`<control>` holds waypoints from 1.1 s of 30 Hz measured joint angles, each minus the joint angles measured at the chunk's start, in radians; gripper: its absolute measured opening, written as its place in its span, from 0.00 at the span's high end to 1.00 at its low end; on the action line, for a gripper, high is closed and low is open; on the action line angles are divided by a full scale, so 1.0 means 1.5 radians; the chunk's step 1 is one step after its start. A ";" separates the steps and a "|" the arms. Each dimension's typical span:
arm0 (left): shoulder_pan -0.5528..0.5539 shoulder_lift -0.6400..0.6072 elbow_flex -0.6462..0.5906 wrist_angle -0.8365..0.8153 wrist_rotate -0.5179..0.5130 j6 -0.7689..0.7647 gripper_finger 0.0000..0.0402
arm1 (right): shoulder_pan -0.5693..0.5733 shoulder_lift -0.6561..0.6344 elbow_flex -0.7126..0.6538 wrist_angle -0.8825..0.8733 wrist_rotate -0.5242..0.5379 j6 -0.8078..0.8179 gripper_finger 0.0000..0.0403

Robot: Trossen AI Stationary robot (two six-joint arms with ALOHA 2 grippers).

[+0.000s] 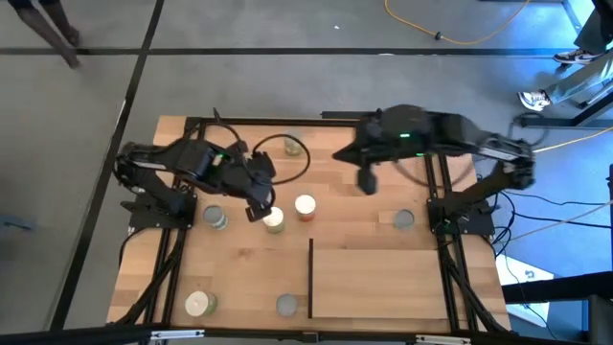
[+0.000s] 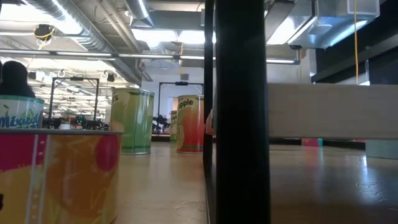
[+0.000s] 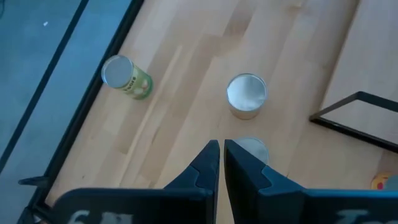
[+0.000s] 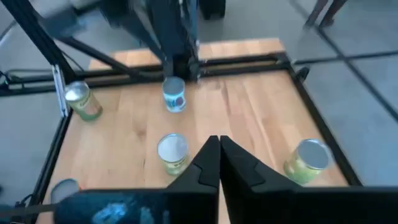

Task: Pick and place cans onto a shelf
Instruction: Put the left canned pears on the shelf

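Observation:
Several small round cans stand upright on the wood table: a white-topped one [image 1: 273,218], a cream one [image 1: 305,206], grey ones [image 1: 213,218] [image 1: 403,219] [image 1: 286,305], a green-sided one [image 1: 199,304], and one at the far side [image 1: 290,146]. The shelf [image 1: 383,283] lies flat at the near right, with its black strip [image 1: 311,278] on the left edge. My left gripper [image 1: 259,208] [image 3: 221,155] is shut, and the white-topped can [image 3: 252,149] lies just past its fingertips. My right gripper [image 1: 367,180] [image 4: 219,152] is shut and empty above the table's far middle.
Black frame rails [image 1: 172,259] [image 1: 450,268] run along both sides of the table, and a black cable loop [image 1: 283,158] hangs from my left arm. In the low view a black post [image 2: 239,112] stands close up, with cans [image 2: 62,174] [image 2: 134,121] [image 2: 189,124] to its left.

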 joint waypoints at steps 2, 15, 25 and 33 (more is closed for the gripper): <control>0.000 -0.013 0.000 0.000 0.000 0.004 0.96 | 0.000 0.054 0.052 -0.031 0.000 0.000 0.98; -0.020 -0.102 0.000 0.000 0.011 0.005 0.96 | -0.001 0.281 0.227 -0.116 -0.038 -0.001 0.97; -0.035 -0.141 -0.001 0.000 0.012 0.004 0.96 | -0.009 0.371 0.247 -0.087 -0.148 -0.054 0.81; -0.035 -0.141 -0.001 0.000 0.012 0.009 0.96 | -0.008 0.461 0.247 -0.040 -0.151 -0.067 0.79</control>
